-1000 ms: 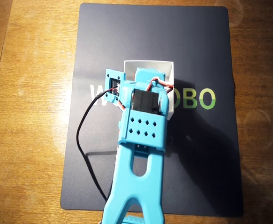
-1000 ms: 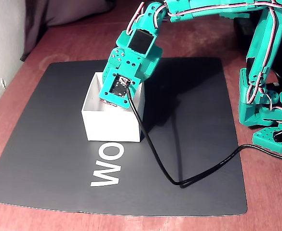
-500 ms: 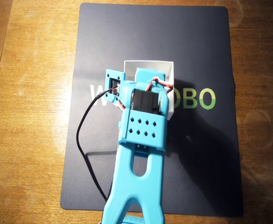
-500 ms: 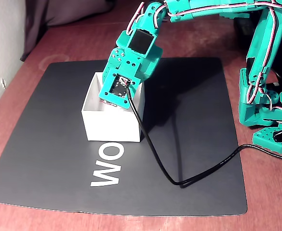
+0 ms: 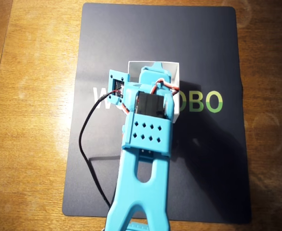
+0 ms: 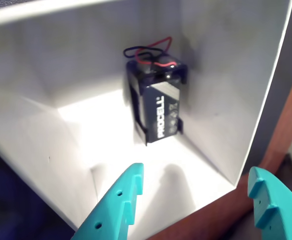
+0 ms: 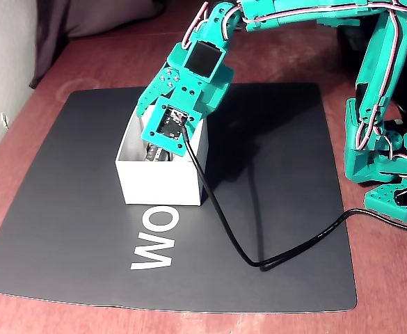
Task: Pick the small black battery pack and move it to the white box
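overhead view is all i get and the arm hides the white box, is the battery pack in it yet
Observer: Yes. The wrist view shows the battery pack on the floor of the white box, near a back corner.
Operator: claw let go?
Observer: The claw is open and empty, both fingers apart from the pack.
Operator: wires hanging over the rim?
Observer: No, the red and black wires loop above the pack, inside the walls.
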Controlling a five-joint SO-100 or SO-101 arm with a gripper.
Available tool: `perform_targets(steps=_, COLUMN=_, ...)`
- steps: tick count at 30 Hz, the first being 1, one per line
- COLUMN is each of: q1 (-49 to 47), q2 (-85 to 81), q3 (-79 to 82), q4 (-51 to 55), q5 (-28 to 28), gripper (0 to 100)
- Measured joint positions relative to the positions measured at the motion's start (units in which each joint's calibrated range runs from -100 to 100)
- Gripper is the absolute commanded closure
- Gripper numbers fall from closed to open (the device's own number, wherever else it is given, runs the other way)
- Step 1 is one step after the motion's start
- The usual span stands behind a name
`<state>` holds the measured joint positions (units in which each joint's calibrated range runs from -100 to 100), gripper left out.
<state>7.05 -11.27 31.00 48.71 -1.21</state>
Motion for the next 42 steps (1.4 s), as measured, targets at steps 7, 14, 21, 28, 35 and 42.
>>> perform_targets(steps=7, q1=0.0, q2=-1.7, q3=0.0, q4=0.0, q5=0.0, gripper=76)
perform_targets(steps=14, q1=-7.3, q2=-8.1, q3=0.0, q4=0.0, q5=0.0, gripper=76)
perform_targets(steps=21, q1=-16.9, q2=-14.1, q3=0.1, q4=0.1, q5=0.0, gripper=76)
perform_targets(steps=28, q1=-24.7, q2=-18.3, q3=0.1, q4=5.7, q5=-4.8, gripper=76)
perform_targets(steps=35, q1=-25.7, q2=-28.1, q3=8.8, q4=11.5, q5=-7.3, gripper=76)
perform_targets(steps=42, q1=-25.7, q2=-45.8, q3=26.2, q4=11.7, q5=-7.3, gripper=76)
